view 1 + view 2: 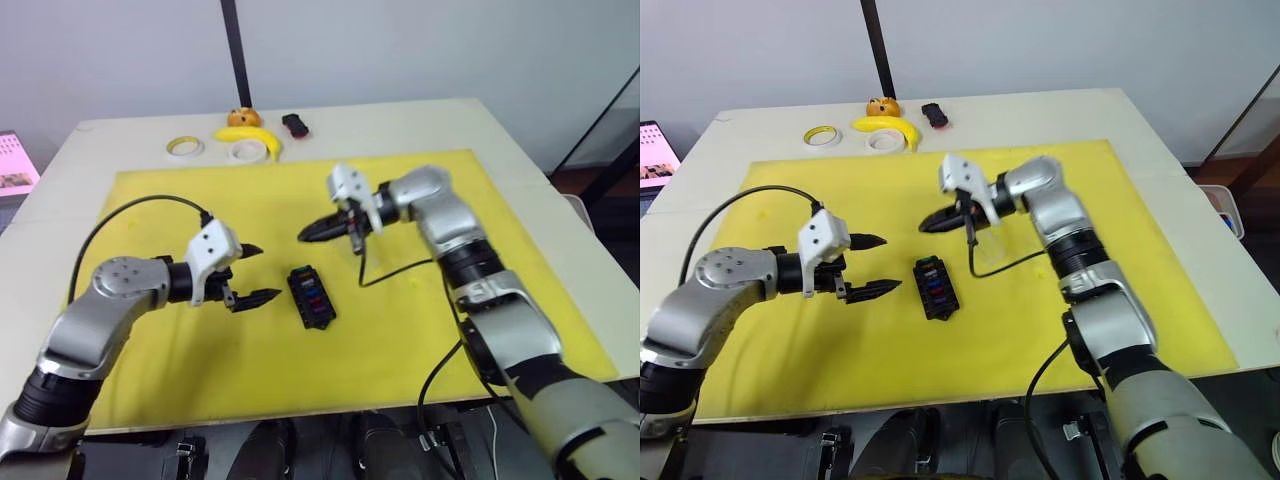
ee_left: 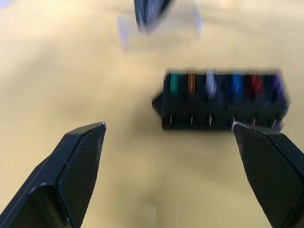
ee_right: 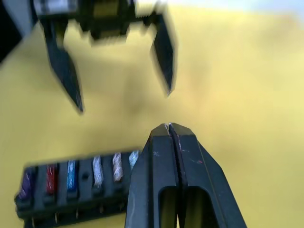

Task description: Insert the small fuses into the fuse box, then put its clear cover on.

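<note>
I see the fuse box (image 1: 311, 296) lying flat near the middle of the yellow mat (image 1: 520, 300), with the fuses (image 2: 223, 83) seated in one row of its slots: green, orange, pale grey, blue, red and purple side by side in my left wrist view. My left gripper (image 1: 250, 272) hovers just beside the box on its left, fingers spread wide with nothing between them; one fingertip points toward the box, the other sits farther back. My right gripper (image 1: 312, 232) hangs above the mat just behind the box, its two fingers pressed tightly together in the right wrist view. A faint transparent rectangle, the cover (image 2: 159, 29), shows at that gripper's tip in my left wrist view, though I cannot tell for certain whether the fingers actually pinch it. The two grippers face each other, near but apart. On the table (image 1: 430, 120) beyond the mat sit a banana (image 1: 252, 138), two tape rolls (image 1: 185, 147), an orange object (image 1: 243, 117) and a small black-and-red item (image 1: 295, 125).
</note>
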Robot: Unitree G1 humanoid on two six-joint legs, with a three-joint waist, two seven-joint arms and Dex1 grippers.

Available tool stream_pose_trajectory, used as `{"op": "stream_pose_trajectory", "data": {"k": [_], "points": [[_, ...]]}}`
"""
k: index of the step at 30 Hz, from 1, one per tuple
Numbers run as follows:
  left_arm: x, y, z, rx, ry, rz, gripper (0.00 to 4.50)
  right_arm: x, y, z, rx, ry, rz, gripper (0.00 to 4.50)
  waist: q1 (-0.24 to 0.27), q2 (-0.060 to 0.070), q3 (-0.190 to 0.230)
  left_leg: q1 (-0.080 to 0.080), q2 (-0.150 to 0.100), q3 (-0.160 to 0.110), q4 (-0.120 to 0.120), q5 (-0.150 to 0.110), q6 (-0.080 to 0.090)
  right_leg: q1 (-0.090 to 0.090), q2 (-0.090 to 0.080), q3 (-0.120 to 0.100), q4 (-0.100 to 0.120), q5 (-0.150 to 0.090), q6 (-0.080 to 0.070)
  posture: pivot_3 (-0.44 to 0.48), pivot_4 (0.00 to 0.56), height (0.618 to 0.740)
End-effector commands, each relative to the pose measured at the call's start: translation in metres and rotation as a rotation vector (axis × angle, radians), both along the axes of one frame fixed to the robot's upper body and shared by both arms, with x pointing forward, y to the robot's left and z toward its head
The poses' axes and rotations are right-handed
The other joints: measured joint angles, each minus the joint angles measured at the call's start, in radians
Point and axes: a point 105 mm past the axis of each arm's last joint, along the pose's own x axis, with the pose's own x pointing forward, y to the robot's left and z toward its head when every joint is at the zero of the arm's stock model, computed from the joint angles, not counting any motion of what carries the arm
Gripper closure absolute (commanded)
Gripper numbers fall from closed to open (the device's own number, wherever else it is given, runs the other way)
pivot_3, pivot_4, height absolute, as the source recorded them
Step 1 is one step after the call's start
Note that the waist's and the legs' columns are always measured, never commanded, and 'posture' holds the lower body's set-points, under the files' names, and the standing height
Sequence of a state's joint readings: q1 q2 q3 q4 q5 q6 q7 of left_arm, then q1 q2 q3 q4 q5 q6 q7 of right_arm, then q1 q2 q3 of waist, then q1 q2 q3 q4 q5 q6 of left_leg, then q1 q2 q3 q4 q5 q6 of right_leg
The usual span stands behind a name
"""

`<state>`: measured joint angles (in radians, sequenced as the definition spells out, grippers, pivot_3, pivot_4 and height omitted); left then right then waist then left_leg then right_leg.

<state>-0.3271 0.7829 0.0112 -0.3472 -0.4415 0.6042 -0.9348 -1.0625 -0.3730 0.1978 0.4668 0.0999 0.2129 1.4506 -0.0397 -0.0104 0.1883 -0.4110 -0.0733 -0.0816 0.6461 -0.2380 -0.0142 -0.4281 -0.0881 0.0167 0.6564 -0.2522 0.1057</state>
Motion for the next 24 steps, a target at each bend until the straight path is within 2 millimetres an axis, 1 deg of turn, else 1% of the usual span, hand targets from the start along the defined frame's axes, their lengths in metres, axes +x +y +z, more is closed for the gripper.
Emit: {"op": "stream_pose_trajectory", "data": {"k": [1, 3, 5, 7, 8, 9, 11, 13, 15, 17, 21, 24], "points": [[-0.009, 0.014, 0.014, -0.006, -0.024, 0.029, 0.00, -0.009, -0.031, 0.016, 0.031, -0.060, -0.091, 4.47, 0.002, 0.000, 0.000, 0.000, 0.000, 0.000, 0.000, 0.000, 0.000, 0.001, 0.000, 0.000, -0.001, 0.000, 0.000, 0.000, 0.150, 0.740], [-0.011, 0.025, 0.020, -0.047, -0.007, 0.077, 0.00, -0.016, -0.055, 0.012, -0.006, -0.065, -0.150, 4.47, 0.006, 0.000, 0.000, 0.000, 0.000, 0.000, 0.000, 0.000, 0.000, 0.001, 0.000, 0.000, -0.001, 0.000, 0.000, 0.000, 0.150, 0.740], [-0.020, 0.042, 0.024, -0.056, 0.015, 0.127, 0.00, -0.026, -0.088, 0.002, -0.071, -0.061, -0.239, 4.47, 0.009, 0.000, 0.000, 0.000, 0.000, 0.000, 0.000, 0.000, 0.001, 0.001, -0.001, 0.000, -0.002, 0.000, 0.000, 0.000, 0.150, 0.740], [-0.031, 0.059, 0.021, -0.031, 0.055, 0.169, 0.00, -0.036, -0.115, -0.005, -0.118, -0.046, -0.325, 3.95, 0.010, 0.000, 0.000, 0.000, 0.001, 0.001, -0.001, -0.001, 0.001, 0.001, -0.002, 0.000, -0.003, 0.000, 0.000, 0.000, 0.150, 0.740], [-0.038, 0.071, 0.017, -0.004, 0.079, 0.206, 0.00, -0.040, -0.134, -0.007, -0.142, -0.031, -0.388, 3.61, 0.007, 0.001, 0.001, 0.000, 0.001, 0.002, -0.001, -0.001, 0.002, 0.001, -0.002, 0.001, -0.003, 0.000, 0.000, 0.000, 0.150, 0.740], [-0.043, 0.079, 0.014, 0.015, 0.095, 0.231, 0.00, -0.044, -0.146, -0.009, -0.157, -0.020, -0.429, 3.19, 0.005, 0.001, 0.000, 0.000, 0.001, 0.002, -0.002, -0.001, 0.002, 0.000, -0.003, 0.001, -0.004, 0.000, 0.000, 0.000, 0.150, 0.740], [-0.052, 0.093, 0.010, 0.044, 0.114, 0.270, 0.00, -0.049, -0.169, -0.011, -0.190, -0.009, -0.511, 2.15, 0.003, 0.001, 0.000, 0.001, 0.001, 0.003, -0.002, -0.001, 0.002, 0.002, -0.003, 0.002, -0.004, 0.000, 0.000, 0.000, 0.150, 0.740], [-0.057, 0.100, 0.006, 0.060, 0.131, 0.289, 0.00, -0.052, -0.183, -0.012, -0.211, -0.005, -0.564, 1.10, 0.003, 0.001, 0.000, 0.002, 0.002, 0.003, -0.001, -0.001, 0.002, 0.003, -0.003, 0.002, -0.005, -0.002, -0.003, 0.000, 0.150, 0.740], [-0.060, 0.102, 0.003, 0.072, 0.143, 0.288, 0.00, -0.054, -0.190, -0.012, -0.219, -0.006, -0.589, 0.13, 0.005, 0.001, 0.000, 0.003, 0.002, 0.003, -0.001, -0.001, 0.002, 0.006, -0.003, 0.002, -0.007, -0.002, -0.004, 0.000, 0.150, 0.740], [-0.060, 0.098, 0.001, 0.070, 0.144, 0.273, 0.00, -0.053, -0.190, -0.013, -0.214, -0.009, -0.597, 0.05, 0.006, 0.001, 0.000, 0.003, 0.002, 0.003, -0.001, -0.001, 0.002, 0.006, -0.004, 0.002, -0.008, -0.002, -0.004, 0.000, 0.150, 0.740], [-0.058, 0.077, -0.002, 0.036, 0.145, 0.216, 0.00, -0.047, -0.181, -0.015, -0.190, -0.013, -0.594, 0.05, 0.017, 0.001, 0.000, 0.002, 0.002, 0.003, -0.001, -0.001, 0.002, 0.006, -0.004, 0.002, -0.008, -0.002, -0.003, 0.000, 0.150, 0.740], [-0.060, 0.051, -0.006, 0.000, 0.152, 0.160, 0.00, -0.045, -0.168, -0.016, -0.160, -0.005, -0.572, 0.05, 0.026, 0.001, 0.000, 0.002, 0.002, 0.004, -0.001, -0.002, 0.003, 0.005, -0.004, 0.002, -0.009, -0.001, -0.002, 0.000, 0.150, 0.740]]}}
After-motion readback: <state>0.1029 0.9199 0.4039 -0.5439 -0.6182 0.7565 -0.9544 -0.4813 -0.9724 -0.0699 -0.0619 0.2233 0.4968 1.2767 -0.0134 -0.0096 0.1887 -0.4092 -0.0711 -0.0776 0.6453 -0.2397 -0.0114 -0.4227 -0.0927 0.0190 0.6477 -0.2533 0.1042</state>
